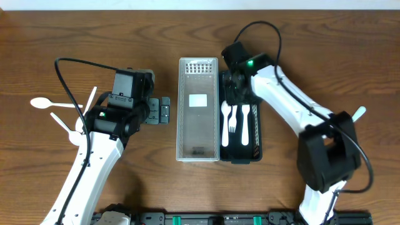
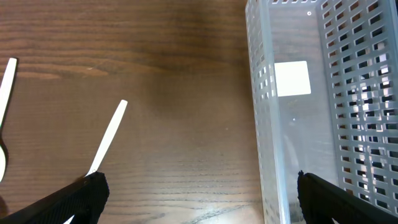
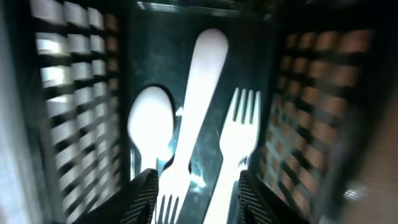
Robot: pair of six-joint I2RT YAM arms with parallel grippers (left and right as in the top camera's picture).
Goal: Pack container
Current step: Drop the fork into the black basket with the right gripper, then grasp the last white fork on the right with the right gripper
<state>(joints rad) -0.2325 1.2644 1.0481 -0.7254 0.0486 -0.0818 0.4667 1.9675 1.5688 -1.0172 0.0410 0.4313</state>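
Note:
A clear perforated container (image 1: 181, 125) stands mid-table, holding only a white label. Against its right side is a black perforated container (image 1: 258, 134) with a white spoon (image 1: 225, 119) and two white forks (image 1: 245, 122) lying in it. My right gripper (image 1: 236, 87) hangs open over the black container's far end. In the right wrist view its fingers (image 3: 198, 193) straddle the spoon (image 3: 151, 124) and forks (image 3: 239, 124) without gripping. My left gripper (image 1: 164, 110) is wide open and empty just left of the clear container (image 2: 311, 124), above bare wood (image 2: 199, 199).
Loose white cutlery lies on the table at the left: a spoon (image 1: 44, 104) and several handles (image 1: 62, 122), two of them visible in the left wrist view (image 2: 109, 137). Another utensil (image 1: 358, 113) pokes out at the far right behind the right arm.

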